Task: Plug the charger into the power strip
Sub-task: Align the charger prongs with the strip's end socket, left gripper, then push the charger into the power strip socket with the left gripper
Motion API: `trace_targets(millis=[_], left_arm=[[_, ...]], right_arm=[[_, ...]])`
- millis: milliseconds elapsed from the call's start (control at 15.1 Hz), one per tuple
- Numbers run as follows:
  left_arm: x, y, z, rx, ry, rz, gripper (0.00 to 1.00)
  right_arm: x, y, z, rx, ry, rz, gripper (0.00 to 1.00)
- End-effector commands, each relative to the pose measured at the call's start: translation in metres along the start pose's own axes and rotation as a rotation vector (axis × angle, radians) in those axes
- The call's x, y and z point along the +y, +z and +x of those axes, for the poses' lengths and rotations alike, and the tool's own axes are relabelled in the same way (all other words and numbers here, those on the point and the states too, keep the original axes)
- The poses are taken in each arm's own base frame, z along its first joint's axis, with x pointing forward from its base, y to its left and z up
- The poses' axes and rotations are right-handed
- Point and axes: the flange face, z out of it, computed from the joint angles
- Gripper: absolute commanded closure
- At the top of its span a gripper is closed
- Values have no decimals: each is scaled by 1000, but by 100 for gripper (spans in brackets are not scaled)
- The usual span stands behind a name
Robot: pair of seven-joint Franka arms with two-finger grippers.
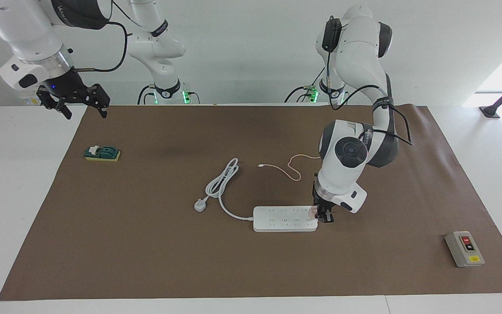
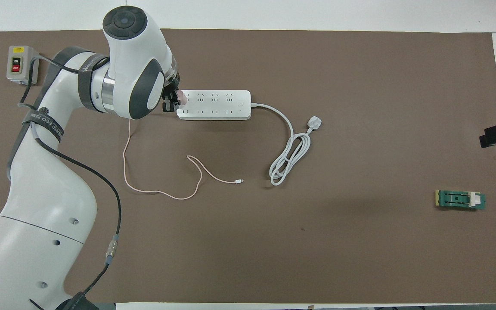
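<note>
Nearest the robots, at the right arm's end, we note the right hand (image 1: 82, 106) hanging in the air over the edge of the brown mat (image 1: 146, 244), its fingers spread wide, holding nothing; this arm waits. Just farther out on the mat lies a small green block (image 1: 102, 153) on a yellow base.

Toward the middle of the worktop (image 1: 15, 196) we see the thin pink cable (image 2: 162, 193) looping loosely, its free end lying near the coiled white cord (image 2: 289, 159) and the three-pin plug (image 2: 314, 124).

Farther still lies the power strip (image 2: 213, 104), flat, long side across the worktop. The left hand (image 1: 323, 214) stands low at the strip's end toward the left arm, clamped on the charger (image 2: 183, 98). The pink cube sits over the end socket of the strip; we cannot tell whether its prongs are in.

Farthest out, at the left arm's end, sits the grey switch box (image 1: 464, 249) with red and black buttons, well apart from the strip.
</note>
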Motion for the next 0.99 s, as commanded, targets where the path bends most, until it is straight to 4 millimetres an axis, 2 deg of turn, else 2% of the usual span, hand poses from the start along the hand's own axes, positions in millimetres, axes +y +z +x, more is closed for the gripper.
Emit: trace_targets(millis=[0, 530, 928], left_arm=[[-14, 1, -4, 16, -13, -12, 100], [-28, 10, -8, 15, -8, 3, 100], [-28, 8, -6, 13, -9, -1, 100]], right_arm=[[-3, -2, -3, -7, 13, 20, 0], [-2, -2, -4, -7, 16, 20, 0], [-2, -2, -4, -7, 14, 20, 0]])
